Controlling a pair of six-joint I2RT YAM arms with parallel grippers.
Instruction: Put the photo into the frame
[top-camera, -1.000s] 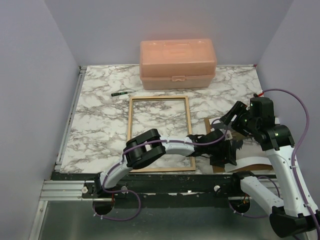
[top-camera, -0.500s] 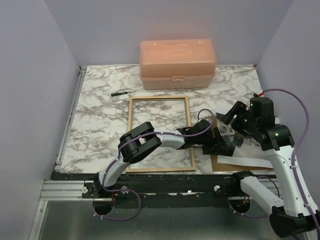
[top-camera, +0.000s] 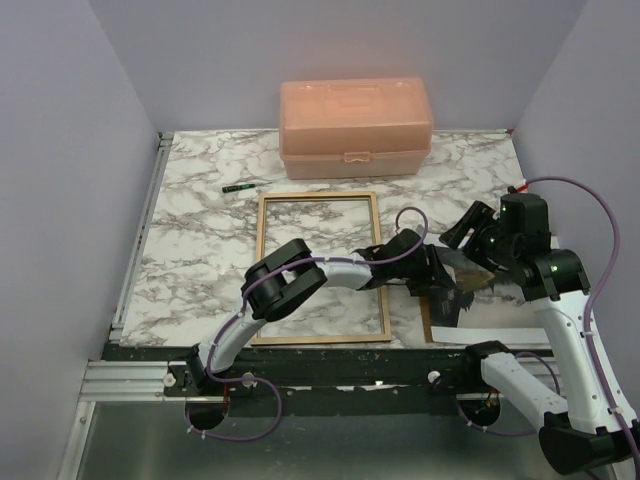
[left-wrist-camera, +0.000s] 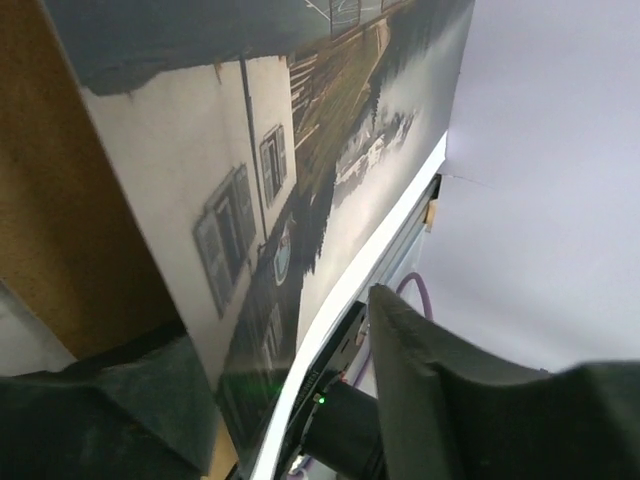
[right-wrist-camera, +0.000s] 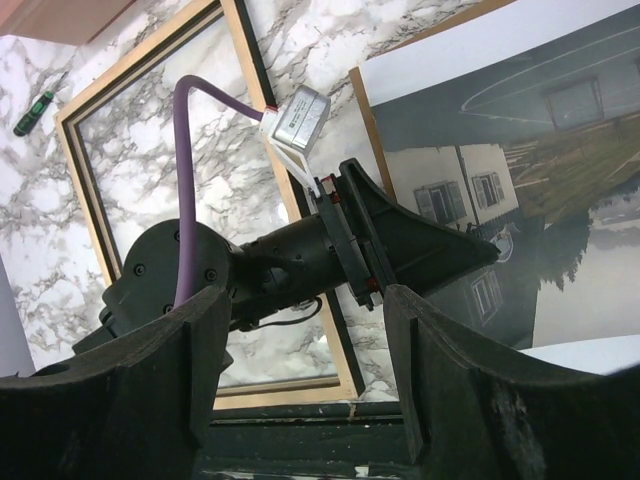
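Observation:
The frame (top-camera: 264, 265) lies light-wood side up at mid table and shows in the right wrist view (right-wrist-camera: 140, 65). The photo (top-camera: 495, 325) lies picture up on the brown backing panel (top-camera: 428, 325) at the right front. Its left edge is lifted. My left gripper (top-camera: 447, 290) reaches across the frame's right rail to that edge. In the left wrist view the photo (left-wrist-camera: 300, 150) passes between the open jaws of my left gripper (left-wrist-camera: 280, 315), against one finger and clear of the other. My right gripper (top-camera: 478, 250) hangs open and empty above the photo (right-wrist-camera: 540, 200).
An orange plastic box (top-camera: 355, 128) stands at the back. A small green tool (top-camera: 236, 187) lies left of the frame's far corner. The table's black front rail (top-camera: 330, 365) runs just below the frame and panel.
My left gripper has moved away from the table's front edge and back along the photo's left edge, and that edge has risen off the panel. The right arm has barely moved.

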